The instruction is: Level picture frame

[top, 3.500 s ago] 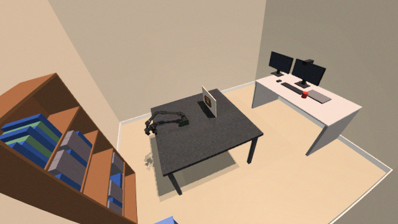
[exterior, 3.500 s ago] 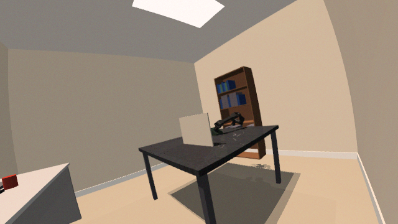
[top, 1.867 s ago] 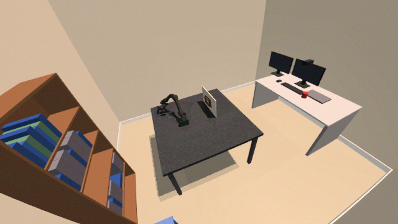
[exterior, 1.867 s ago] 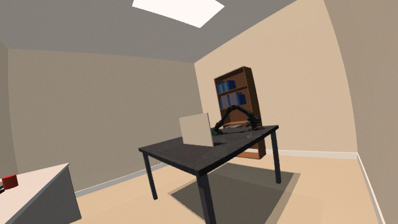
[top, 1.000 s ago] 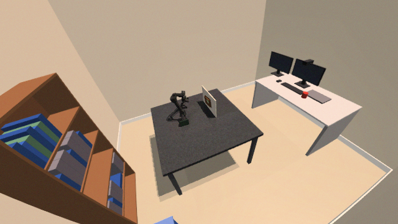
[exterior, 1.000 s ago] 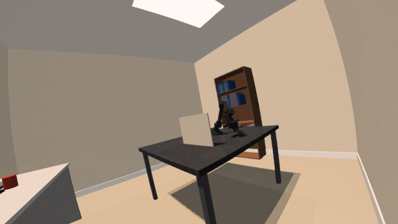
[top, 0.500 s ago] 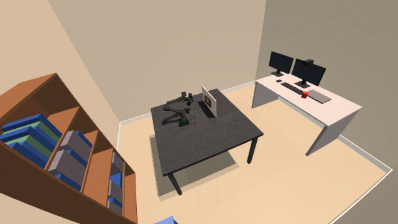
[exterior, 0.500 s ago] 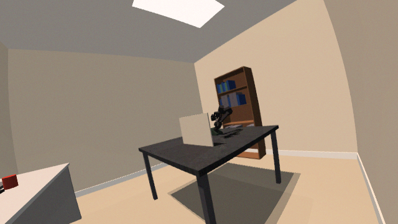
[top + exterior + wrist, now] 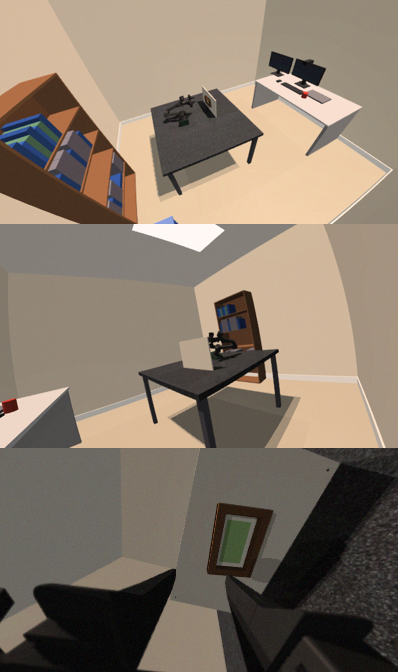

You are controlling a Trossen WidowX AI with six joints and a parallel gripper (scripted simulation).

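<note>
A small brown picture frame [image 9: 239, 540] [image 9: 208, 100] with a green picture and white mat hangs on a white upright wall panel [image 9: 290, 493] [image 9: 212, 109] [image 9: 196, 354] on the dark table [image 9: 211, 137]. In the wrist view the whole scene is rotated and the frame looks slightly tilted against the panel's edges. My gripper [image 9: 200, 575] [image 9: 193, 100] [image 9: 211, 336] is open and empty. It hovers in front of the panel, some way short of the frame, facing it. In the exterior view only the panel's back shows; the frame is hidden there.
The arm's base [image 9: 183, 123] sits on the table behind the gripper. A bookshelf [image 9: 62, 149] [image 9: 239, 326] stands by the wall. A white desk [image 9: 311, 106] with two monitors, a keyboard and a red cup [image 9: 305, 94] stands far right.
</note>
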